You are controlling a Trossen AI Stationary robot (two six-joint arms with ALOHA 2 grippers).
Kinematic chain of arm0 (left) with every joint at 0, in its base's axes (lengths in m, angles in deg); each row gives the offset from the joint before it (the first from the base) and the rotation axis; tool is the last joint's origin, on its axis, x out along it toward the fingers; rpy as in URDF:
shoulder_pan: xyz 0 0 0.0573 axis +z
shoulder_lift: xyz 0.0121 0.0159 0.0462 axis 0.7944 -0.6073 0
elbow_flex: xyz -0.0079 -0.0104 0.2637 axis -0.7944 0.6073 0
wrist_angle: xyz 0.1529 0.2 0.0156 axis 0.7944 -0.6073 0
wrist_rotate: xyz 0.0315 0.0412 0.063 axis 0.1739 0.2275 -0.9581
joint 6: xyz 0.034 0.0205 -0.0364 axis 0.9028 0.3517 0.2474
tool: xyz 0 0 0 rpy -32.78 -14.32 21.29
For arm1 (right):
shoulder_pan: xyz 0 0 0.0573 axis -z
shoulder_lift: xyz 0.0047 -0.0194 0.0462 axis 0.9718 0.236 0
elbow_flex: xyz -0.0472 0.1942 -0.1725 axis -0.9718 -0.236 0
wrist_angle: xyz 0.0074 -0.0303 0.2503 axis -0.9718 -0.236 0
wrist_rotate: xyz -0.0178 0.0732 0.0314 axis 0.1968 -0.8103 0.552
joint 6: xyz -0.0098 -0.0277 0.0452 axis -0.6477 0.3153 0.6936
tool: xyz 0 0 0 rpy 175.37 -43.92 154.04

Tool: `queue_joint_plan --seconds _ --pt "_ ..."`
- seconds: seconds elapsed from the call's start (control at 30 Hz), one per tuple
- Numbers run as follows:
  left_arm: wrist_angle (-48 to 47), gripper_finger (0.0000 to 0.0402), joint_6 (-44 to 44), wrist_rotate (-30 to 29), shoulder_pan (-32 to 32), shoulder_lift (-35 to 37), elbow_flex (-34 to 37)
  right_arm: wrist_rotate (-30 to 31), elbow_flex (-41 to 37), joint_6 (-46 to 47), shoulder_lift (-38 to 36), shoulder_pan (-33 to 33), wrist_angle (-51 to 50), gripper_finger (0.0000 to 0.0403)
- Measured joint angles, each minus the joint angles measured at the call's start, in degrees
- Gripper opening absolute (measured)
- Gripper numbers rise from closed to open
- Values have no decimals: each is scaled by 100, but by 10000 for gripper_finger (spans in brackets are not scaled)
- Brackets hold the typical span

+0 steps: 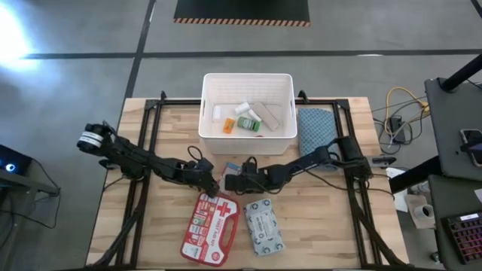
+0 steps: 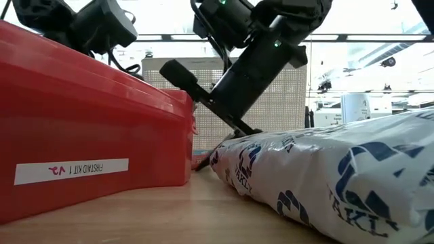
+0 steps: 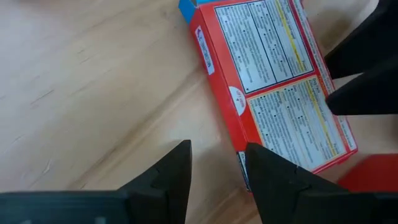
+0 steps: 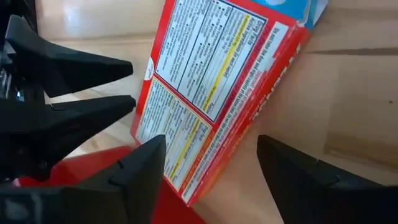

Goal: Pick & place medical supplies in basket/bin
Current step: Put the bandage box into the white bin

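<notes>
A small red-white box (image 3: 273, 74) lies flat on the table, printed side up, between my two grippers; it also shows in the right wrist view (image 4: 211, 81). My left gripper (image 3: 217, 149) is open at one end of the box, one finger by its long red side. My right gripper (image 4: 208, 152) is open wide, its fingers by the box's other long side, near the same end. The red first-aid case (image 1: 211, 226) and the wipes pack (image 1: 263, 226) lie near the table's front edge. The white tub (image 1: 247, 79) at the far edge holds a green bottle (image 1: 248, 123), an orange piece (image 1: 228, 125) and white items. My left gripper has one fingertip (image 3: 261, 165) over the box's long red side (image 3: 231, 118), near the corner; I cannot tell whether it touches. The fingers point slanting down at the box, which lies flat on the table.
A blue folded cloth (image 1: 316, 128) lies to the right of the tub. In the low view the red case (image 2: 95, 115) and the wipes pack (image 2: 325, 176) fill the foreground. The two grippers stand close, tip to tip, in the table's middle.
</notes>
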Motion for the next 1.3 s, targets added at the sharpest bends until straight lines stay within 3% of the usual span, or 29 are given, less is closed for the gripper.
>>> queue_joint_plan --seconds 0.37,0.67,1.0,1.13,1.3 --pt "-108 131 24 63 3 24 -3 335 30 -1135 24 411 1379 231" --pt "-33 131 78 20 4 20 52 -349 144 -1636 44 406 700 230" --pt "-169 131 80 31 -10 112 112 -1086 241 -2787 40 405 3275 228" --pt "-312 131 86 62 -11 343 128 -1269 411 -3045 55 423 2762 228" --pt "-869 131 110 -496 -41 995 160 -990 405 -2235 -203 362 798 228"
